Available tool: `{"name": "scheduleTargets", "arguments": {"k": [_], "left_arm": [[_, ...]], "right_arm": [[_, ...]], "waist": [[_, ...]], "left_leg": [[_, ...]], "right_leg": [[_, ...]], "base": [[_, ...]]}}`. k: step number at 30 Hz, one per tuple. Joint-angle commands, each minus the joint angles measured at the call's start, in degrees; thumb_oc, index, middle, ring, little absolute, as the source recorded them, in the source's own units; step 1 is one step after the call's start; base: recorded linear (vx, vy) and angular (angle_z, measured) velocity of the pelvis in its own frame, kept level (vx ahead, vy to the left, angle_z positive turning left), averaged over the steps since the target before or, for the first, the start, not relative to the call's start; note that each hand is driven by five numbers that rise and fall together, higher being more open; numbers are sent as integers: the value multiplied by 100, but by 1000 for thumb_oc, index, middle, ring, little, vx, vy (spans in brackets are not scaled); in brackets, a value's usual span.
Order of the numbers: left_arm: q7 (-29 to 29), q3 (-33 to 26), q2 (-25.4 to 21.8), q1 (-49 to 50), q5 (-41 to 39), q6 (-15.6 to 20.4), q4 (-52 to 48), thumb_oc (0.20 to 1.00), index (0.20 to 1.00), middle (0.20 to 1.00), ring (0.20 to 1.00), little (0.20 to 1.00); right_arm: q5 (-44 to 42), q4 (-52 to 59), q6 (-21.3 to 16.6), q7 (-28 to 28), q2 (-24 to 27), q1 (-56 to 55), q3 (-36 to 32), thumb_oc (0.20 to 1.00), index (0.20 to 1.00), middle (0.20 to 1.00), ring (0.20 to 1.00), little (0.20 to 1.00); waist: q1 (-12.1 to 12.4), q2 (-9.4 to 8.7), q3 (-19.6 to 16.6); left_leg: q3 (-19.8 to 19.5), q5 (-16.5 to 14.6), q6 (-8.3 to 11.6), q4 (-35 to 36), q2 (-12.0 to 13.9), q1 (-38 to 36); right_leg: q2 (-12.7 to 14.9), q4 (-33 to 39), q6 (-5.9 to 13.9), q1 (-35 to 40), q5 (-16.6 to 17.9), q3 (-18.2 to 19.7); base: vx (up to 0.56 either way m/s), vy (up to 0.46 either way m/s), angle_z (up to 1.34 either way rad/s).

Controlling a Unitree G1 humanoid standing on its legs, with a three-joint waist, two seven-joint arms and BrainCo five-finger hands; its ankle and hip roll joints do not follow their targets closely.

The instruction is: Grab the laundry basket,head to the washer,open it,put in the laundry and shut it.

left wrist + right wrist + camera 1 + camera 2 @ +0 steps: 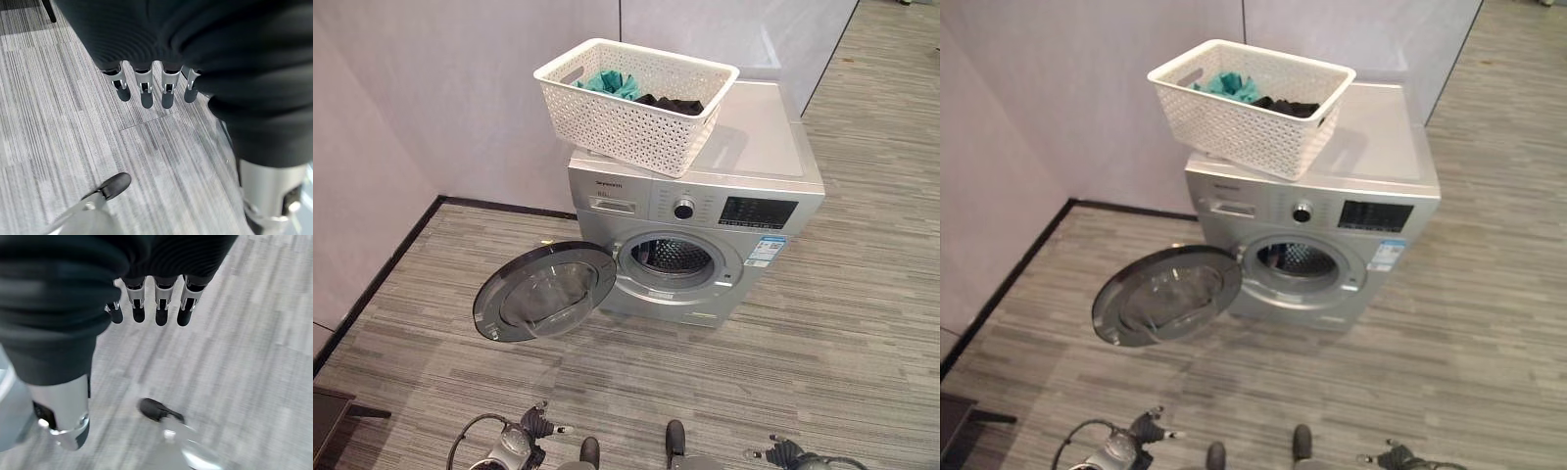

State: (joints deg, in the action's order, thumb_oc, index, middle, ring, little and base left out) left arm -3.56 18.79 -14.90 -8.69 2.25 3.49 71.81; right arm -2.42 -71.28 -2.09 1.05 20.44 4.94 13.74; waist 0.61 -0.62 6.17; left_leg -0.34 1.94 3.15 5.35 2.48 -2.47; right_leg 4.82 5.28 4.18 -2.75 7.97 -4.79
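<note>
A white lattice laundry basket (626, 122) stands on top of the silver front-loading washer (744, 157), towards its left side. Teal cloth (612, 83) and black cloth (675, 103) lie inside the basket. The washer's round door (546, 291) is swung wide open to the left, and the metal drum (671, 257) shows through the opening. My left hand (146, 90) hangs low over the floor with straight fingers, holding nothing. My right hand (159, 308) hangs the same way on the other side, well short of the washer.
Grey walls stand behind and left of the washer, with a black baseboard (382, 284) along the left wall. A dark piece of furniture (328, 416) juts in at the lower left corner. Striped grey floor (862, 343) lies between me and the washer.
</note>
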Motion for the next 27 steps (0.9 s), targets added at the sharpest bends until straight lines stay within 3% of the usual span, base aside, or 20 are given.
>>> {"name": "scheduleTargets", "arguments": {"k": [1,9,14,23,25,27], "left_arm": [[-78,-10,31,-320,-50,171,295,1000,1000,1000,1000,1000],[-32,-78,-32,-111,79,186,366,1000,1000,1000,1000,1000],[-25,-79,-33,-19,96,203,283,1000,1000,1000,1000,1000],[5,1,-37,-29,203,189,286,1000,1000,1000,1000,1000],[9,12,-70,-15,218,191,204,1000,1000,1000,1000,1000],[-3,17,-130,-19,215,184,70,1000,1000,1000,1000,1000]], "right_arm": [[133,209,-158,98,311,175,250,1000,1000,1000,1000,1000],[183,241,-158,41,142,183,319,1000,1000,1000,1000,1000],[172,121,-152,18,36,250,345,1000,1000,1000,1000,1000],[100,168,-144,54,17,155,192,1000,1000,1000,1000,1000],[33,297,-149,59,36,115,125,1000,1000,1000,1000,1000],[-42,700,-166,101,65,86,91,1000,1000,1000,1000,1000]], "waist": [[33,90,-24],[71,34,-70],[131,120,86],[61,214,202],[33,243,207],[-44,307,335]], "left_leg": [[-390,-369,-163,-611,-36,467],[-327,-561,-266,-688,-116,253],[-171,-775,-442,-991,-241,295],[-222,-974,-599,-1330,-556,454],[-259,-1018,-675,-1343,-627,448],[-218,-1035,-749,-1397,-673,470]], "right_leg": [[155,-405,231,178,-709,407],[254,-593,318,258,-806,459],[327,-1158,411,-41,-902,664],[573,-1490,522,-187,-922,650],[655,-1872,532,-369,-856,672],[640,-2720,494,-810,-570,750]], "base": [[64,28,-1],[48,50,-5],[6,114,-8],[21,131,-9],[10,175,7],[-56,202,1]]}}
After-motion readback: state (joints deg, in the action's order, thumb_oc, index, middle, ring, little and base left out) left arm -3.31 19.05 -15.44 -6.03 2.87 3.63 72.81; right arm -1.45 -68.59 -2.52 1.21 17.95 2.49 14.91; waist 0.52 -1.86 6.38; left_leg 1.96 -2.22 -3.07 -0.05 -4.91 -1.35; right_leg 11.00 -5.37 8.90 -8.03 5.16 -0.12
